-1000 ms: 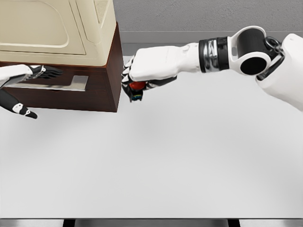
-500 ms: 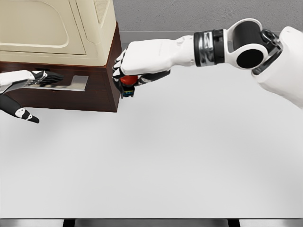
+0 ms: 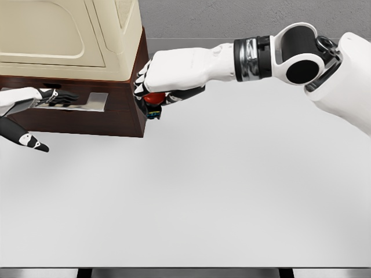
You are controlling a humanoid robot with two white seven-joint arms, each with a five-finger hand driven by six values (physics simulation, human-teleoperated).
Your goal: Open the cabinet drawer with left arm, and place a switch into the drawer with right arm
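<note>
The cream cabinet (image 3: 69, 35) stands at the upper left, its dark brown drawer (image 3: 124, 116) still shut beneath it. A silver handle (image 3: 87, 102) runs across the drawer. My left hand (image 3: 49, 98) lies with its fingers stretched over the handle's left part and its thumb (image 3: 28, 141) spread well below, off the drawer. My right hand (image 3: 148, 97) reaches in from the right and is shut on the switch (image 3: 153, 100), a small black body with a red button. The switch hangs at the drawer's right front corner, partly hidden by the fingers.
The white table (image 3: 203, 191) stretches wide in front and to the right of the cabinet. A grey wall (image 3: 232, 17) closes the back. My right forearm (image 3: 255, 58) spans the upper right above the table.
My right hand has carried the switch left and slightly up, from beside the drawer to its right front corner. The left hand's fingers slid a little lower along the handle.
</note>
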